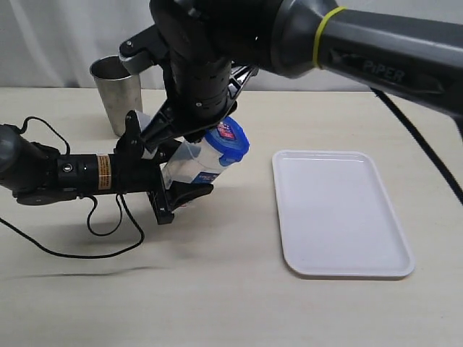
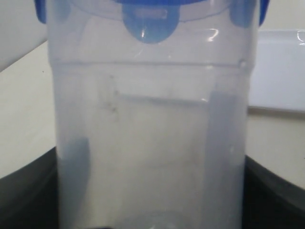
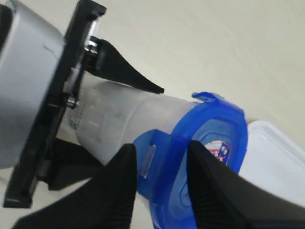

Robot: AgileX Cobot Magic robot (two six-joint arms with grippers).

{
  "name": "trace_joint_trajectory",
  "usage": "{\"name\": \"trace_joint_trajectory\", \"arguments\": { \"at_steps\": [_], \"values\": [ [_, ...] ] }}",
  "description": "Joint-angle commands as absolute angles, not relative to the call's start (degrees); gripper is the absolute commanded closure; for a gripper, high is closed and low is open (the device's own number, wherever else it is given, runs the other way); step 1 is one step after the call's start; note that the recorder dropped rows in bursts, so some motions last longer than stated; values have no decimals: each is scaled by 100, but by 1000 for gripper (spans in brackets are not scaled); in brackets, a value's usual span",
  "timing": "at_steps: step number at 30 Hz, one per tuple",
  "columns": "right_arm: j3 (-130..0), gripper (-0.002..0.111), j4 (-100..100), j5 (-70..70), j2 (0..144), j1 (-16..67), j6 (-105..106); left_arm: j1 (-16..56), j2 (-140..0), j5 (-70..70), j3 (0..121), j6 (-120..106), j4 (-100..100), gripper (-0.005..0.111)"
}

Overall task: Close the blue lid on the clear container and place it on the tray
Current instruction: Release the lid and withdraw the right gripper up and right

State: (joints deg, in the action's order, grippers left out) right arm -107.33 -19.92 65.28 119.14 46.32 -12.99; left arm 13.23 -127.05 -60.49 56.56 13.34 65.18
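Beige surface (image 1: pixel 239 311), white curtain (image 1: pixel 43 36) behind. We see the left gripper (image 1: pixel 172 168) jaws clamped on the clear container (image 1: pixel 195 160), which is tilted with the blue lid (image 1: pixel 230 142) on it, pointing to 2 o'clock. On the right gripper (image 3: pixel 162 148), jaws are narrow, parted over the lid's rim at a flap. White tray (image 1: pixel 347 271) at 3 o'clock, apart; steel tumbler (image 1: pixel 116 90) at 11.

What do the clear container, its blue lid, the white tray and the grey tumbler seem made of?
The clear container: transparent, slightly cloudy plastic; dark shapes show through its wall. The blue lid: translucent glossy plastic with moulded snap flaps. The tray: probably plastic, smooth white with a soft sheen. The tumbler: brushed grey metal, likely steel, with dull reflections.
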Motion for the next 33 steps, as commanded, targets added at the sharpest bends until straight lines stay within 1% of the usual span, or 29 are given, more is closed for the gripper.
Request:
{"name": "trace_joint_trajectory", "arguments": {
  "at_steps": [1, 6, 10, 14, 20, 23, 24, 25, 28, 30, 33],
  "values": [
    [-10592, 79, -1937, 6951, 12275, 4761, -1141, 1321, -12632, -6515, 5677, 1369, 6395, 107],
    [-10602, 79, -2027, 6834, 12249, 4882, -904, 1321, -12632, -6515, 5677, 1369, 6395, 107],
    [-10802, 79, -1566, 6631, 12066, 4897, -486, 1321, -12632, -6516, 5677, 1358, 6395, 107],
    [-10860, 79, -1204, 6188, 11631, 4870, -234, 1321, -12632, -6516, 5677, 1358, 6395, 107],
    [-10824, 79, -1248, 6105, 10973, 4714, -41, 1321, -12632, -6557, 5677, 1358, 6395, 107],
    [-10820, 79, -1246, 6018, 10674, 4612, 0, 1321, -12632, -6806, 5677, 1358, 6470, 107],
    [-10716, 80, -1246, 5812, 10567, 4605, 52, 1321, -12632, -6933, 5677, 1358, 6497, 107],
    [-10472, 84, -1260, 5466, 10424, 4605, 65, 1321, -12632, -6996, 5677, 1358, 6540, 107],
    [-9421, 103, -1496, 4079, 9813, 4605, 0, 1321, -12611, -6996, 5677, 1358, 6659, 107],
    [-8537, 104, -1658, 2997, 9312, 4605, -48, 1321, -12611, -6996, 5677, 1358, 6659, 107],
    [-7600, 104, -2078, 2104, 8782, 4528, -458, 1334, -12612, -6996, 5677, 1358, 6636, 107]
  ]
}}
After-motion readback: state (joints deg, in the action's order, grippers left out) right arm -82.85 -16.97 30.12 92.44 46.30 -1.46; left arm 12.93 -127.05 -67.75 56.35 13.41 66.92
